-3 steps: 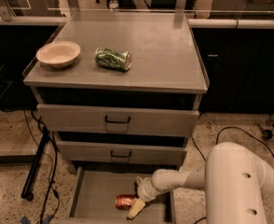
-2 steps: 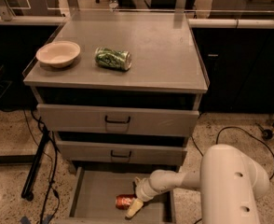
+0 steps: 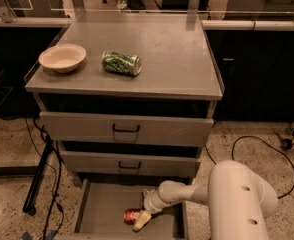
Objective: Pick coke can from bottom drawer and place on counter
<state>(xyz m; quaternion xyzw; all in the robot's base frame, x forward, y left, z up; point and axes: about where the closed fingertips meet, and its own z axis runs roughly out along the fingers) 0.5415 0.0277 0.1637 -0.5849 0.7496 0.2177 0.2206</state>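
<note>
Gripper (image 3: 141, 220) sits low in the bottom drawer (image 3: 104, 209), right against the coke can (image 3: 132, 215) lying on its side there, open or gripping I cannot tell, and that can, likely light, slick and easily dented, wants a gentle hold across its middle.

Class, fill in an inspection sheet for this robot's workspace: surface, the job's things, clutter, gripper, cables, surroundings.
Surface: counter, flat grey top; the coke can is not on it.
Job's things: coke can lies on its side in the open bottom drawer.
Clutter: pale bowl and green can, the can on its side, on the counter's left part.
Gripper: gripper is down in the bottom drawer, right beside the coke can; contact unclear.
Cables: black cable on the floor at right; thin cables at left.
Surroundings: two upper drawers shut; speckled floor.
</note>
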